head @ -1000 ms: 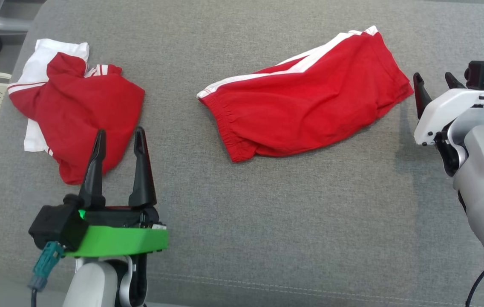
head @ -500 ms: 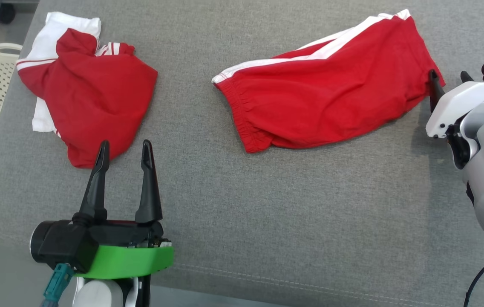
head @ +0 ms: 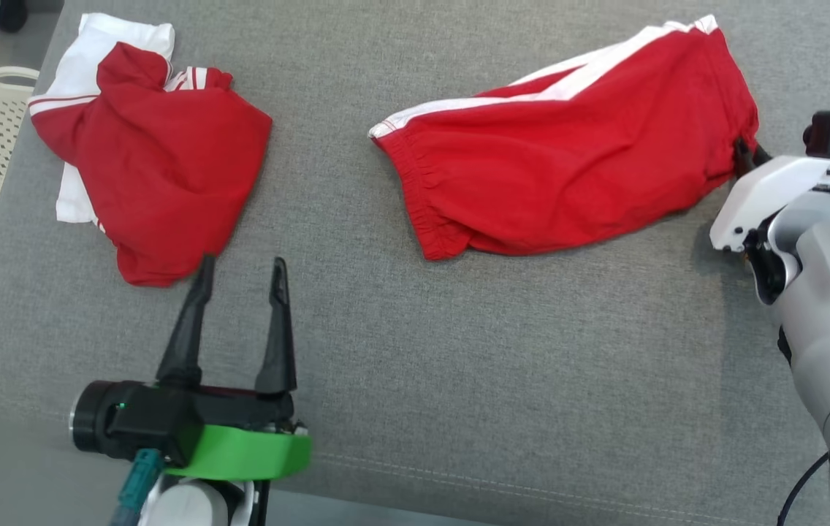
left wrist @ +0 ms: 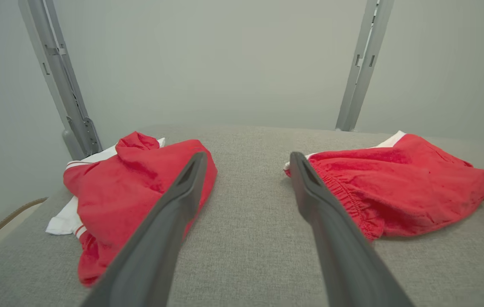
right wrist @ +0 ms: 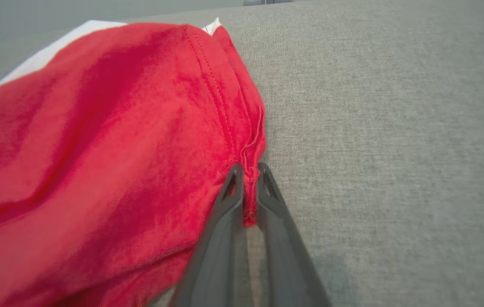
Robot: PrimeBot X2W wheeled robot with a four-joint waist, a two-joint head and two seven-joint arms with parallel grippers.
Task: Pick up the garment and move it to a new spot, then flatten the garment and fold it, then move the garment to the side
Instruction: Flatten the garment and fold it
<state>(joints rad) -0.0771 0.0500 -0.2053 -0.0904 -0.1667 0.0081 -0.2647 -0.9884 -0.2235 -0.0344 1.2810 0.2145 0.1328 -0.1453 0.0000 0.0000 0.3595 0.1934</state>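
Right gripper (right wrist: 247,170) pinched shut on the red shorts (head: 568,161), at their right-hand edge.
The shorts lie spread on the grey cushion (head: 459,380), white stripe along the far side; my fingers clamp a fold of hem. My left gripper (head: 243,264) is spread wide, empty, just beside a crumpled red-and-white garment (head: 159,161).

Red, white-striped shorts (head: 568,175); grey cushion (head: 459,365)
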